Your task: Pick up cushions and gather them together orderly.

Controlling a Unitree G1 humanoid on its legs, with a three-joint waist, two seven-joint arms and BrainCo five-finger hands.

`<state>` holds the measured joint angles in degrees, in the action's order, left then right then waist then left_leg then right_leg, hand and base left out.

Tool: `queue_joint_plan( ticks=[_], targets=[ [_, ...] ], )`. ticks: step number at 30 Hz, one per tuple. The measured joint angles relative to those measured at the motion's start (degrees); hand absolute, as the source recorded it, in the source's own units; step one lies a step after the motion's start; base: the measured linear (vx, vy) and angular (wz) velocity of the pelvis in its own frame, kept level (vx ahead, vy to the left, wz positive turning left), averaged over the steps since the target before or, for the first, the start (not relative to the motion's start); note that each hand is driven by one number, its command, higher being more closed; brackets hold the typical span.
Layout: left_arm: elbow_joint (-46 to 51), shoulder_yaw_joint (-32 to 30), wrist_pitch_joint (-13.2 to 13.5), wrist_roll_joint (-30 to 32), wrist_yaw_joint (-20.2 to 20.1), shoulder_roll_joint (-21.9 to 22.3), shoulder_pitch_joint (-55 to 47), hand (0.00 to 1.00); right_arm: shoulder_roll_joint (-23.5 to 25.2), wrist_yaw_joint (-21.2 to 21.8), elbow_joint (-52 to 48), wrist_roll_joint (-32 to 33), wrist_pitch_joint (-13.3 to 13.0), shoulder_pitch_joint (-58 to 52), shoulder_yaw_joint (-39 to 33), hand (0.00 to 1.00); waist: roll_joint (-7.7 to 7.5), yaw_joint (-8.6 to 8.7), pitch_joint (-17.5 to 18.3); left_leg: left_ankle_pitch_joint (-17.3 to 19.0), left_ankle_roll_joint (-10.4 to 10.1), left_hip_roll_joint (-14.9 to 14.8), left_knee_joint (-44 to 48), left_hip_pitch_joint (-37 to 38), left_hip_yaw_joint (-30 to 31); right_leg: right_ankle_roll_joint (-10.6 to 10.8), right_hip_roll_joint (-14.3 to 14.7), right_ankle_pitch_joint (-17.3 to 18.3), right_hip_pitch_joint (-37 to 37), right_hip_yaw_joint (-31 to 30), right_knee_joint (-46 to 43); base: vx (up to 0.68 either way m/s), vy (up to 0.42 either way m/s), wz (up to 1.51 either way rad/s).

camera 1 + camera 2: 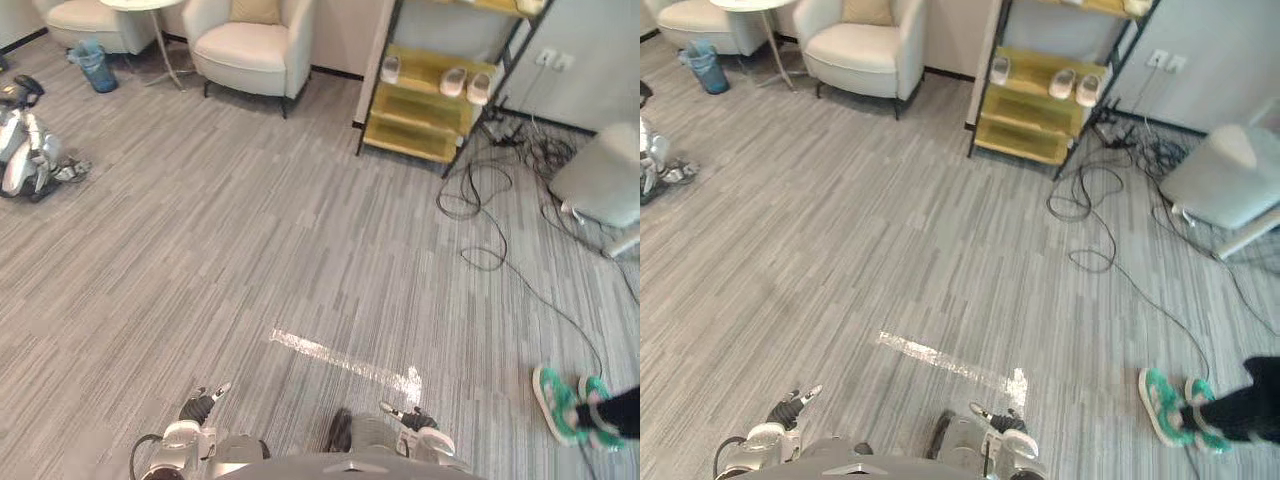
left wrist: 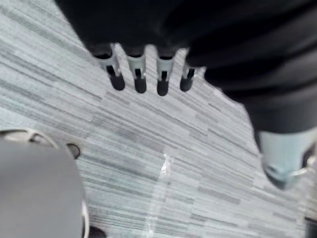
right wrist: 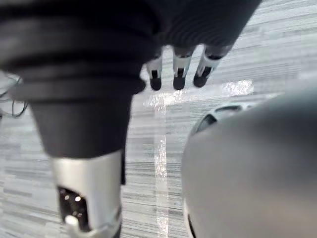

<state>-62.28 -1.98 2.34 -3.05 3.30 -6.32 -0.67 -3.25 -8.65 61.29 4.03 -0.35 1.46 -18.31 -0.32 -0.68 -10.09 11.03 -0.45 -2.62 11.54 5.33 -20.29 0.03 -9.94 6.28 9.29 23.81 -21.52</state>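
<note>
One small white robot [image 1: 25, 150] sits far left on the grey carpet [image 1: 250, 250], a blue bin [image 1: 97, 66] beyond it. The left hand [image 1: 198, 408] hangs low, fingers straight, holding nothing. A tan cushion [image 1: 256, 10] leans in the white armchair [image 1: 255, 55] far ahead, well apart from both hands. The right hand [image 1: 412, 418] is likewise slack and empty. A yellow shelf [image 1: 420, 105] holds slippers [image 1: 453, 82]; a person's green shoes [image 1: 570, 405] stand far right.

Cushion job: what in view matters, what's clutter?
Job: tan cushion on the white armchair; left hand, right hand, both open.
Lying about: slippers on the yellow shelf, floor cables, blue bin, tape strip, a person's green shoes.
</note>
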Motion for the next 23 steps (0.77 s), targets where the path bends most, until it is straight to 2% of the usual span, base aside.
queue_joint_plan(
  ticks=[3, 5, 7, 8, 10, 12, 14, 15, 16, 17, 18, 19, 23],
  targets=[
    [-0.24, 0.08, 0.02, 0.09, -0.08, 1.75, 0.03, 0.0, -1.94, -0.08, 0.76, -0.39, 0.18, -0.43, -0.52, 0.0, 2.46, 0.29, -0.03, -0.26, -0.48, -1.52, -1.04, 0.9, 2.04, -0.64, 3.55, -1.99, -3.03, 0.03, 6.18, 0.1, -0.1, -0.16],
    [-0.19, 0.19, 0.11, 1.04, -0.36, 1.93, -0.04, 0.0, -2.09, -0.16, 0.88, -1.26, 0.29, -1.69, -0.99, 0.0, 2.25, 0.16, 0.06, 0.0, -1.01, -3.09, 0.75, 0.74, 3.32, -0.33, 6.1, -3.55, -6.28, 0.02, 11.91, 0.02, -0.093, -0.04],
    [0.21, 0.15, 0.16, 1.02, -0.44, 1.85, 0.11, 0.0, -2.04, -0.19, 1.18, -1.26, 0.24, -1.79, -0.93, 0.0, 2.2, -0.22, 0.07, 1.0, -2.59, -4.61, 5.36, -0.86, 3.23, -0.24, 7.37, -4.12, -7.48, -0.46, 14.79, -0.01, -0.067, -0.2],
    [0.69, 0.0, 0.2, 1.04, -0.45, 1.83, 0.47, 0.0, -2.06, -0.22, 1.72, -1.23, 0.18, -1.78, -0.92, 0.0, 1.88, -0.82, -0.02, 1.56, -3.44, -5.87, 10.73, -3.23, 3.06, -0.34, 8.05, -4.74, -7.63, -1.73, 15.9, -0.03, -0.045, -0.45],
    [0.89, -0.16, 0.2, 1.01, -0.43, 1.95, 1.01, 0.0, -2.16, -0.32, 2.35, -1.12, 0.11, -1.79, -0.81, 0.0, 1.76, -1.52, -0.46, 2.32, -3.44, -7.51, 19.9, -7.07, 3.3, -0.75, 8.94, -5.5, -8.95, -4.23, 17.76, 0.0, -0.01, -0.5],
    [0.89, -0.2, 0.2, 0.99, -0.45, 2.14, 0.98, 0.0, -2.87, -0.37, 2.62, -1.07, 0.18, -1.97, -0.53, 0.0, 1.95, -1.65, -0.82, 5.64, -3.18, -6.38, 20.16, -7.52, 6.99, -0.88, 9.31, -5.65, -10.17, -7.34, 18.34, 0.04, 0.104, -0.57],
    [0.93, -0.24, 0.22, 0.99, -0.42, 2.19, 0.92, 0.0, -3.09, -0.37, 2.48, -1.1, 0.11, -2.74, -0.47, 0.0, 2.46, -1.99, -0.82, 6.37, -3.09, -4.53, 13.37, -7.77, 12.24, -0.16, 9.3, -6.09, -10.31, -10.35, 18.42, 0.03, 0.18, -0.72],
    [0.93, -0.22, 0.2, 1.01, -0.42, 2.24, 0.92, 0.0, -3.32, -0.36, 2.41, -1.11, 0.12, -2.96, -0.47, 0.0, 2.85, -2.21, -0.62, 6.15, -3.43, -4.25, 9.85, -7.81, 14.55, 0.39, 9.44, -6.45, -10.1, -10.96, 18.43, 0.03, 0.202, -0.69],
    [0.91, -0.37, 0.19, 0.91, -0.43, 2.51, 0.9, 0.0, -3.66, -0.42, 2.3, -1.15, 0.11, -3.24, -0.45, 0.0, 3.42, -2.43, -0.5, 3.09, -3.61, -3.99, 8.08, -7.12, 15.2, 0.99, 9.7, -6.76, -10.1, -12.12, 18.69, 0.09, 0.19, -0.53],
    [0.79, -0.38, 0.07, 1.01, -0.38, 2.46, 0.74, 0.0, -3.56, -0.52, 2.04, -1.21, 0.23, -3.99, -0.33, 0.0, 3.44, -2.13, 0.11, 2.92, -3.79, -2.65, 5.83, -6.01, 14.46, 1.94, 9.12, -8.5, -11.37, -12.7, 20.69, 0.12, 0.178, -0.33],
    [0.79, -0.42, 0.09, 1.01, -0.38, 2.4, 0.71, 0.0, -3.23, -0.52, 2.1, -1.25, 0.29, -4.78, -0.34, 0.0, 2.84, -2.16, 0.12, 2.48, -3.81, -2.06, 5.05, -5.46, 13.92, 2.01, 8.72, -9.41, -11.8, -12.88, 21.71, 0.17, 0.159, -0.18],
    [0.94, -1.5, 0.14, 0.91, -0.4, 2.29, 0.62, 0.0, -2.9, -0.59, 2.21, -1.26, 0.65, -5.96, -0.55, 0.0, 2.19, -2.44, 0.26, 1.45, -2.64, -1.39, 5.44, -4.59, 12.95, 2.03, 8.28, -10.24, -12.35, -13.7, 22.87, 0.14, 0.135, -0.16],
    [0.44, -2.47, 0.06, 1.02, -0.42, 2.5, 0.37, 0.0, -2.66, -0.58, 2.05, -2.09, 0.59, -7.02, -1.3, 0.0, 2.17, -2.02, 0.72, 1.08, -2.04, 0.85, 4.02, -2.68, 13.87, 2.37, 6.97, -10.42, -13.63, -15.25, 24.26, 0.11, 0.11, -0.17]
  ],
)
